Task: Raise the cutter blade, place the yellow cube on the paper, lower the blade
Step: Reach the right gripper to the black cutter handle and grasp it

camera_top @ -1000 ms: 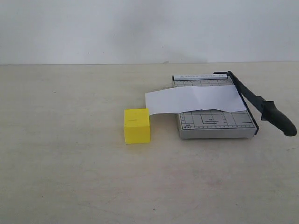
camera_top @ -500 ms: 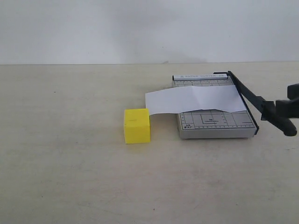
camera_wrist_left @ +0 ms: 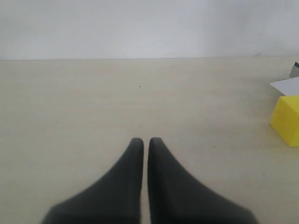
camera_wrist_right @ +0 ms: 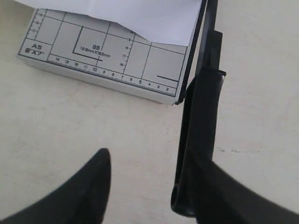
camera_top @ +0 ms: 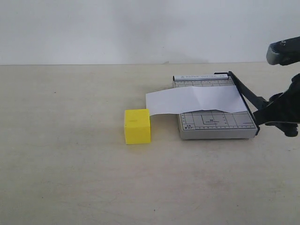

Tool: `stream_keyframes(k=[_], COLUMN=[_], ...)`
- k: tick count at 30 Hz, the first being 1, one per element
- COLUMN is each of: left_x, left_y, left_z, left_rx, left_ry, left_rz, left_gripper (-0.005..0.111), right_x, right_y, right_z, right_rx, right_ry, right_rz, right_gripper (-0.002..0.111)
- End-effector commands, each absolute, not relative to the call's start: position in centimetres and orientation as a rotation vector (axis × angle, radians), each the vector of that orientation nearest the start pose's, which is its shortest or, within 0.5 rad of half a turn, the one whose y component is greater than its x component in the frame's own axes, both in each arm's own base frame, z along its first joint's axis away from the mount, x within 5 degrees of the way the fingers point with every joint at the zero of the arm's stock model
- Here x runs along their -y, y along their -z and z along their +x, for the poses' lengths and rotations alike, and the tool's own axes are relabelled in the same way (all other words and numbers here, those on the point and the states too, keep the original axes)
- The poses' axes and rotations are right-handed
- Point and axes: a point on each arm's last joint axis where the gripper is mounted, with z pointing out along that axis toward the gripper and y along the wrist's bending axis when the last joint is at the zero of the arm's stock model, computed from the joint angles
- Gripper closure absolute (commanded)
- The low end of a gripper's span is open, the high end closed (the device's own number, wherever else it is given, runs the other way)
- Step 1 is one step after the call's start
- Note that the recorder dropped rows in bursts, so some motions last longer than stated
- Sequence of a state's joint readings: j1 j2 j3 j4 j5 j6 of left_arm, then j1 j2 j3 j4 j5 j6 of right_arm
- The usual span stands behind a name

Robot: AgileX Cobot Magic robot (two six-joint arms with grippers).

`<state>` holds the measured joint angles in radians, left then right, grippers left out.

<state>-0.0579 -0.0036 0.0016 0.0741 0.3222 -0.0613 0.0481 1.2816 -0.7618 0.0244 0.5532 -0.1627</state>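
The yellow cube (camera_top: 137, 126) stands on the table left of the grey cutter board (camera_top: 220, 123); it also shows at the edge of the left wrist view (camera_wrist_left: 287, 120). The white paper (camera_top: 197, 99) lies across the board and overhangs toward the cube. The cutter blade (camera_top: 246, 93) lies lowered along the board's right side. My right gripper (camera_top: 277, 117) hovers open over the blade's handle (camera_wrist_right: 201, 112), which lies against one finger (camera_wrist_right: 224, 186); the other finger (camera_wrist_right: 96, 172) is over bare table. My left gripper (camera_wrist_left: 145, 140) is shut on nothing, well above the table, out of the exterior view.
The tabletop (camera_top: 70, 178) is pale beige, with a white wall (camera_top: 117, 28) behind it. The board's printed grid corner (camera_wrist_right: 93, 51) sits beside the right gripper. The paper's corner (camera_wrist_left: 287, 86) shows past the cube in the left wrist view.
The right arm has come in from the right edge and moved over the blade's handle. The cube, paper and blade have not moved.
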Motion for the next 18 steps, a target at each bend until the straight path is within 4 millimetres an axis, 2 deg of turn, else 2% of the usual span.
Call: stream_keyframes(k=[1, 9, 15, 18], left_x=[0.2, 0.2, 0.2, 0.2], left_y=[-18.5, -18.5, -18.5, -18.5], left_z=[5.4, 5.4, 5.4, 5.4], left_rx=[-1.797, -1.797, -1.797, -1.797], left_ry=[0.023, 0.023, 0.023, 0.023], left_rz=[0.046, 0.046, 0.046, 0.046], left_gripper=[0.102, 0.102, 0.102, 0.102], right_x=[-1.2, -0.2, -0.2, -0.1], right_y=[-24.2, -22.6, -21.4, -21.0], right_z=[24.7, 25.8, 26.3, 26.2], right_rx=[-2.544, -2.59, -2.634, -2.667], right_ry=[0.037, 0.167, 0.162, 0.164], right_rz=[-0.235, -0.119, -0.086, -0.062], right_gripper=[0.048, 0.052, 0.052, 0.058])
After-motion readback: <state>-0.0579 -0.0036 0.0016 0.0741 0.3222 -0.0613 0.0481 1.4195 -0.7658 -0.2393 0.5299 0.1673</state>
